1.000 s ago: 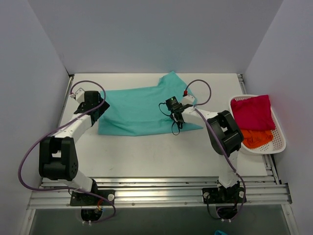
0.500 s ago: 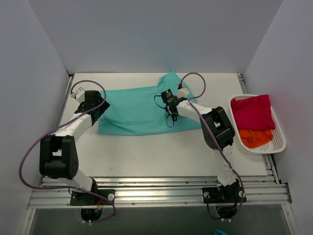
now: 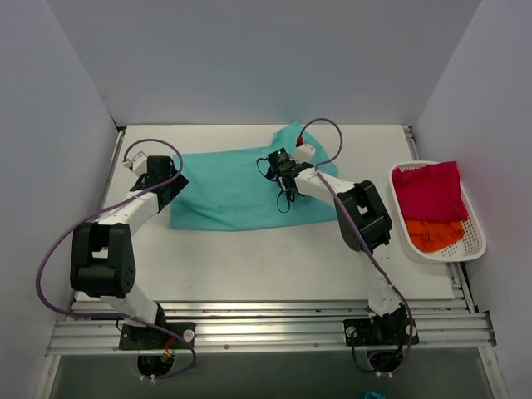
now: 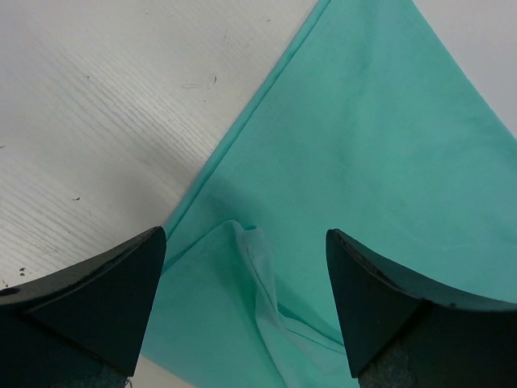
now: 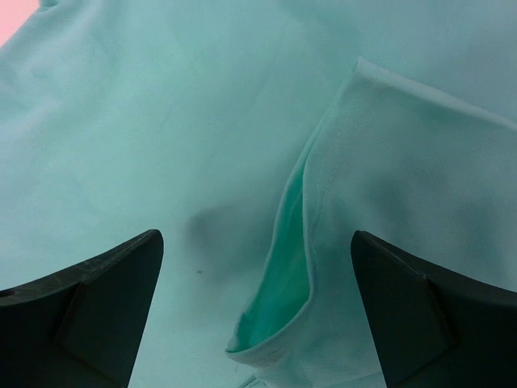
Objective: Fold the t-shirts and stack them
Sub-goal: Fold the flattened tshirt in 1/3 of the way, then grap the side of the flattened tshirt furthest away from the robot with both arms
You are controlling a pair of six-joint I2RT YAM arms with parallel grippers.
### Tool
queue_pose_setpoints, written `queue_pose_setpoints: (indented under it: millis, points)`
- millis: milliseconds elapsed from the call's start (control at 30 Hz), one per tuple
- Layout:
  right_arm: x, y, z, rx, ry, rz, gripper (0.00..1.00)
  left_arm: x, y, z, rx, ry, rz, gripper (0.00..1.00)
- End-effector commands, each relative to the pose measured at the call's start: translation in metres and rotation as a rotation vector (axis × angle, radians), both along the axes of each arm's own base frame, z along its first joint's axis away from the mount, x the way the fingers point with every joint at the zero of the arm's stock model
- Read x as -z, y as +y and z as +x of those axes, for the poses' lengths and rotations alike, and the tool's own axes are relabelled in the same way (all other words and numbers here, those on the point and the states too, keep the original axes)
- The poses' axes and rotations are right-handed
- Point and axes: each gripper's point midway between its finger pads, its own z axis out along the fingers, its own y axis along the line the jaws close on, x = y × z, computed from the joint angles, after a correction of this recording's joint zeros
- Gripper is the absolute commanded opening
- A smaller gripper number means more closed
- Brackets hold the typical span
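Note:
The teal t-shirt (image 3: 229,187) lies spread on the white table (image 3: 249,258), part folded. My left gripper (image 3: 169,186) hovers open over its left edge; in the left wrist view the gripper (image 4: 245,234) straddles a raised ridge of teal cloth (image 4: 260,279) and holds nothing. My right gripper (image 3: 276,160) is open above the shirt's upper right part. The right wrist view has the gripper (image 5: 257,235) over a folded-over teal flap (image 5: 388,186), with nothing pinched. The crimson-pink t-shirt (image 3: 428,189) and the orange t-shirt (image 3: 434,235) lie in the basket.
A white mesh basket (image 3: 478,243) stands at the table's right edge. Grey walls close in the back and both sides. Purple cables loop from both arms. A metal rail (image 3: 266,320) runs along the near edge by the arm bases.
My right gripper moved up and left across the teal shirt with cloth in it, then opened and let go. The left gripper also opened and let go of the shirt, almost in place.

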Motion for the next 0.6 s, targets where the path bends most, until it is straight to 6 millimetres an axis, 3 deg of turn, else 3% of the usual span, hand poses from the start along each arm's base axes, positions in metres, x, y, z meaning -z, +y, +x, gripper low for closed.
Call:
queue_pose_setpoints:
  millis: [0, 100, 133, 233, 267, 300, 333, 367, 400, 433, 467, 500, 533, 567]
  points:
    - [-0.074, -0.001, 0.018, -0.013, -0.129, -0.013, 0.97, -0.033, 0.0, 0.026, 0.012, -0.095, 0.01, 0.89]
    - [-0.102, 0.007, 0.035, -0.071, -0.184, 0.003, 0.99, -0.052, -0.002, 0.037, 0.031, -0.127, 0.014, 0.89]
    - [-0.125, 0.007, 0.048, -0.087, -0.215, -0.006, 1.0, -0.06, -0.003, 0.041, 0.04, -0.142, 0.015, 0.89]
    - [-0.124, 0.004, 0.077, -0.177, -0.219, -0.024, 1.0, -0.084, -0.003, 0.06, 0.071, -0.189, 0.042, 0.9]
    - [-0.139, -0.01, 0.093, -0.173, -0.232, -0.017, 1.0, -0.089, -0.005, 0.065, 0.091, -0.196, 0.053, 0.9]
    - [-0.119, -0.015, 0.103, -0.203, -0.19, -0.037, 1.0, -0.098, -0.005, 0.076, 0.094, -0.214, 0.057, 0.9]
    - [-0.113, -0.027, 0.108, -0.21, -0.151, -0.039, 0.96, -0.098, -0.004, 0.08, 0.097, -0.205, 0.062, 0.9]
    - [-0.123, -0.038, 0.127, -0.239, -0.173, 0.026, 0.98, -0.1, -0.003, 0.085, 0.101, -0.206, 0.071, 0.9]
    - [-0.107, -0.044, 0.135, -0.253, -0.158, 0.055, 1.0, -0.101, -0.002, 0.094, 0.101, -0.208, 0.074, 0.9]
    - [-0.103, -0.055, 0.142, -0.244, -0.17, 0.078, 1.0, -0.101, 0.0, 0.099, 0.099, -0.211, 0.079, 0.9]
    - [-0.097, -0.067, 0.147, -0.196, -0.168, 0.108, 1.0, -0.099, 0.001, 0.104, 0.103, -0.208, 0.08, 0.91]
    - [-0.086, -0.094, 0.15, -0.139, -0.159, 0.106, 1.0, -0.086, 0.001, 0.111, 0.112, -0.184, 0.07, 0.91]
    - [-0.088, -0.103, 0.158, -0.12, -0.207, 0.113, 1.0, -0.091, 0.001, 0.12, 0.116, -0.198, 0.064, 0.91]
    - [-0.088, -0.11, 0.159, -0.114, -0.222, 0.112, 1.0, -0.074, 0.003, 0.128, 0.117, -0.17, 0.06, 0.91]
